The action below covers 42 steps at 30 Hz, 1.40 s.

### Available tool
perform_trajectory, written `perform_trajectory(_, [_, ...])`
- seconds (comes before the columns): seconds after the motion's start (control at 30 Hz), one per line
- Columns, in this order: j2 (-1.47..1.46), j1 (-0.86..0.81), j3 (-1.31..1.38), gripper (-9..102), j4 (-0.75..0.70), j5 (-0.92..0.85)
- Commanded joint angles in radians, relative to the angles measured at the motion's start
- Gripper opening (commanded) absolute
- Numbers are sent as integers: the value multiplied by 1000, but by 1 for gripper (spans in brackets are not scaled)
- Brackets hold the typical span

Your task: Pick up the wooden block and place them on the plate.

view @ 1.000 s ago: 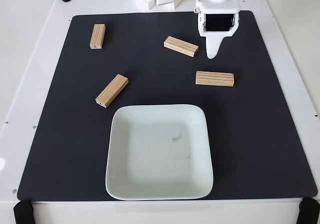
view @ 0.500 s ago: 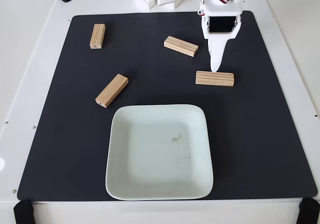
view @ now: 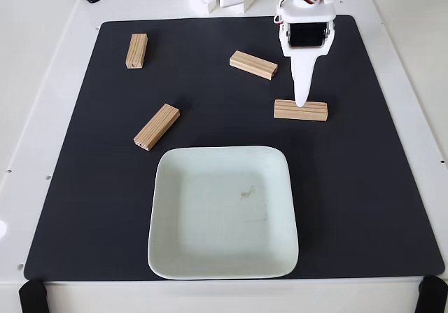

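While its white tip overlaps the top edge of one wooden block (view: pixel 300 110), the gripper (view: pixel 301 101) points down over the black mat (view: pixel 364 187).

From the plate (view: pixel 222 260), which sits at the near middle of the mat with a small smudge near its centre and nothing on it, that grooved block lies at about 1 o'clock, long side running left to right. Whether the pincer is released or clenched cannot be told from the fixed view; the fingers read as a single tapered white shape. A second block (view: pixel 253 65) lies tilted at 12 o'clock from the plate, just left of the gripper's body. A third block (view: pixel 157 126) lies diagonally at 10 o'clock, near the plate's far left corner. The fourth block (view: pixel 137 50) lies at 11 o'clock, well apart, close to the mat's far left corner. All four rest on the mat.
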<state>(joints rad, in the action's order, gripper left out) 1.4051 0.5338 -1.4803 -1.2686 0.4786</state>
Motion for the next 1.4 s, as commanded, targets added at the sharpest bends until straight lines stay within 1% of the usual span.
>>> perform_trajectory(0.0, [43, 3, -9, 23, 31, 5])
perform_trajectory(0.67, [-89, 8, 2, 23, 43, 11])
perform_trajectory(0.87, [-97, 8, 0, 23, 110, 5])
perform_trajectory(1.07, [-107, 8, -8, 23, 112, 9])
perform_trajectory(1.37, [-179, 9, 51, 23, 112, 18])
